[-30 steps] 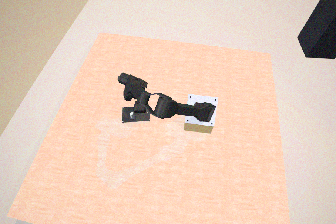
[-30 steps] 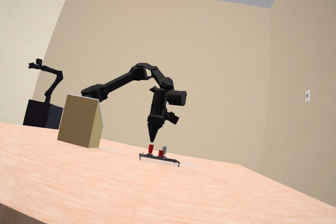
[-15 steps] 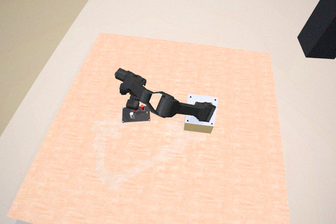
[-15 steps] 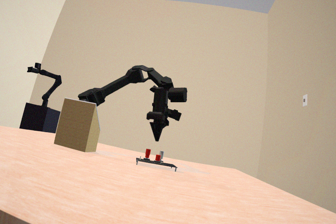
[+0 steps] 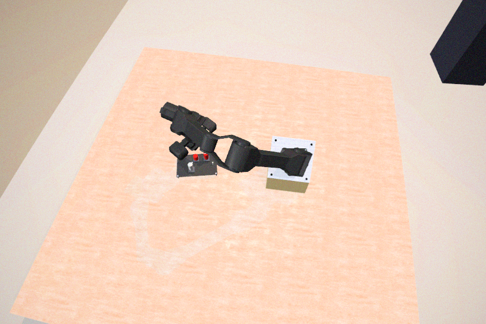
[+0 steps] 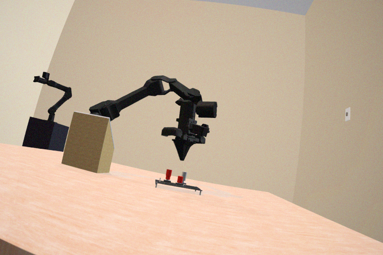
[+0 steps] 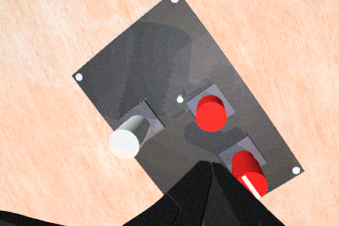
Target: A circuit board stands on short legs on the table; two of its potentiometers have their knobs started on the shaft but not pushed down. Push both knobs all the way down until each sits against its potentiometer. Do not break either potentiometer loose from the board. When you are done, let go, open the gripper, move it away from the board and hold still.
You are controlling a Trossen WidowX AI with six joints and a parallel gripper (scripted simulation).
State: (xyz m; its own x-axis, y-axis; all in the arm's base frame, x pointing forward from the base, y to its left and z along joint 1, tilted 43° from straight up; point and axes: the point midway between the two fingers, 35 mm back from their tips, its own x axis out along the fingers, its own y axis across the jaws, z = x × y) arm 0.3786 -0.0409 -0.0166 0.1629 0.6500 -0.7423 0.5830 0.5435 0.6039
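The dark circuit board (image 5: 202, 171) (image 6: 191, 187) (image 7: 105, 83) stands on short legs. One red knob (image 5: 205, 156) (image 6: 168, 174) (image 7: 244, 162), with a white line on top, stands clearly taller above its potentiometer. The other red knob (image 5: 195, 157) (image 6: 180, 179) (image 7: 211, 117) stands low, close to its potentiometer. A light grey cylinder (image 5: 190, 167) (image 6: 184, 176) (image 7: 124, 144) stands on a third potentiometer. My gripper (image 6: 182, 159) (image 7: 208, 173) is shut and empty, pointing down above the board, clear of both red knobs. The arm hides its fingertips in the top view.
My arm's base sits on a tan block with a white top (image 5: 276, 168) (image 6: 84, 140), beside the board. A dark block (image 5: 457, 49) (image 6: 38, 132) stands farther off, with another arm on it in the exterior view. A thin white pin (image 7: 180, 99) rises from the board.
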